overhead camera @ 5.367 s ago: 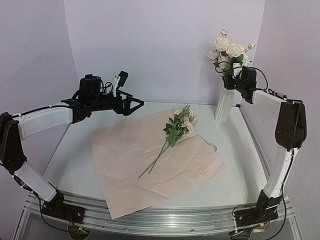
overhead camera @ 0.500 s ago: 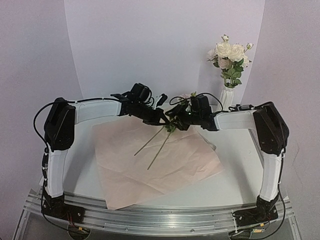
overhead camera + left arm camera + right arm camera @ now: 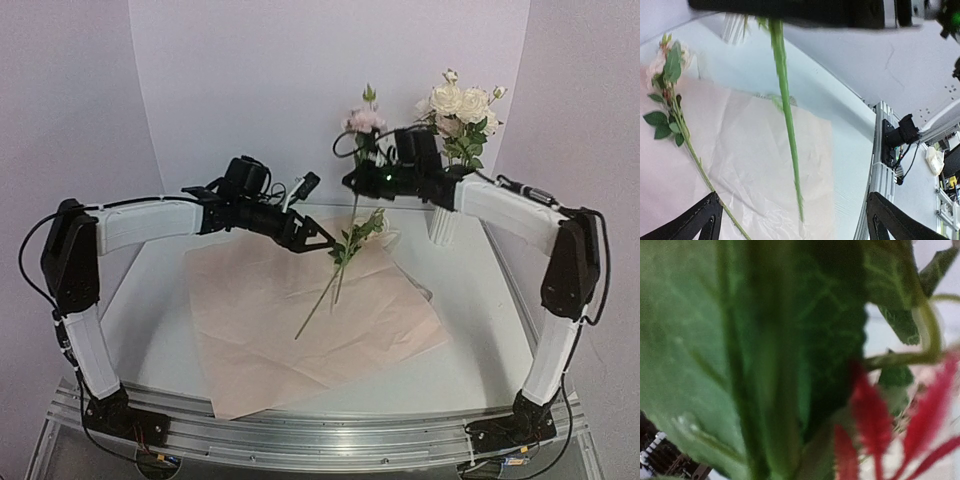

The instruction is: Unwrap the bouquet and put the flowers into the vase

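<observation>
Pink paper (image 3: 270,320) flat on white table (image 3: 150,300), lilac backdrop (image 3: 250,90)

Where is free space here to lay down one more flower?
Free: the near half of the wrapping paper, in front of the lying flower; also the bare table left of it. Crowded: the far side, around the left gripper, right gripper and vase.

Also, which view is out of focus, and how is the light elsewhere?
Right wrist view: badly out of focus, a green leaf fills it, too close to the lens. Left wrist view: the hanging stem is soft, the wrapping paper behind it clearer. Top external view: sharp, even light, only faint shadows.
</observation>
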Robot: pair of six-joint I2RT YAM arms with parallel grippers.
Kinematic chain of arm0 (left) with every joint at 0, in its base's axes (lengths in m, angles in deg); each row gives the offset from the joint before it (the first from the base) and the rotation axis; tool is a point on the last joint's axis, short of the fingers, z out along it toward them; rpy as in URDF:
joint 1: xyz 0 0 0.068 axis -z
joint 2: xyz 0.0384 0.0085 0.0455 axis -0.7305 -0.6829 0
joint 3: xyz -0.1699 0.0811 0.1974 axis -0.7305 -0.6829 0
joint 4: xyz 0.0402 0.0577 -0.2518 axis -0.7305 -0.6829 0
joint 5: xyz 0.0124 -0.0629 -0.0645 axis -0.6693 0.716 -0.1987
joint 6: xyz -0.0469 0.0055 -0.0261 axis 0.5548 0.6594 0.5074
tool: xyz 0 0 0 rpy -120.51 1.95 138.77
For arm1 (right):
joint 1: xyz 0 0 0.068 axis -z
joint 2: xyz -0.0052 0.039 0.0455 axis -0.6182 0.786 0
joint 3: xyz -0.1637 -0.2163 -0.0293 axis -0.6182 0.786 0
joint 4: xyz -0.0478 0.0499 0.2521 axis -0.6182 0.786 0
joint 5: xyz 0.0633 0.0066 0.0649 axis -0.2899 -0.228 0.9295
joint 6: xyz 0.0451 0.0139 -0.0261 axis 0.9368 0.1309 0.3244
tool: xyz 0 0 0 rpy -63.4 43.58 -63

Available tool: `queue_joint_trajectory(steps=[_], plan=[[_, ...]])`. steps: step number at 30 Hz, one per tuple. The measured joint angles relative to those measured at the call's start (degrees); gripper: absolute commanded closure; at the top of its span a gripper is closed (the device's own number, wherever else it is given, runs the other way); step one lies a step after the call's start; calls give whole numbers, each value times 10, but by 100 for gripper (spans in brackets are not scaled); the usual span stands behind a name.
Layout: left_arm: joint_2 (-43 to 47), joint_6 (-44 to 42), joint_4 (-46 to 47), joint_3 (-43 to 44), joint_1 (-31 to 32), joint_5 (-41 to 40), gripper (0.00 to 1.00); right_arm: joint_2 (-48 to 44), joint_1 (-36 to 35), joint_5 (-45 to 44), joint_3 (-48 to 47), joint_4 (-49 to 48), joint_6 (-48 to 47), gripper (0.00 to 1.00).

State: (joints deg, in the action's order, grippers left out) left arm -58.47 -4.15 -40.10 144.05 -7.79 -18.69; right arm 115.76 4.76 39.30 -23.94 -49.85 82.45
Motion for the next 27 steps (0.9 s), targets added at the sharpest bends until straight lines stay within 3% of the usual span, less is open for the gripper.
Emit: queue_joint_trajectory(steps=[6,10,15,20,27], plan=[[105,-52,57,-18,-17,6,0,-103,25,-93,-201,109,-292,100],[132,-71,85,-40,-22,4,0,-119,83,-118,-317,113,-403,100],[130,-89,85,-69,-22,0,0,-66,132,-135,-413,108,-496,100],[129,-101,86,-71,-22,-3,1,11,148,-130,-410,108,-540,100],[129,-106,86,-78,-25,-3,1,24,176,-91,-261,33,-579,100]])
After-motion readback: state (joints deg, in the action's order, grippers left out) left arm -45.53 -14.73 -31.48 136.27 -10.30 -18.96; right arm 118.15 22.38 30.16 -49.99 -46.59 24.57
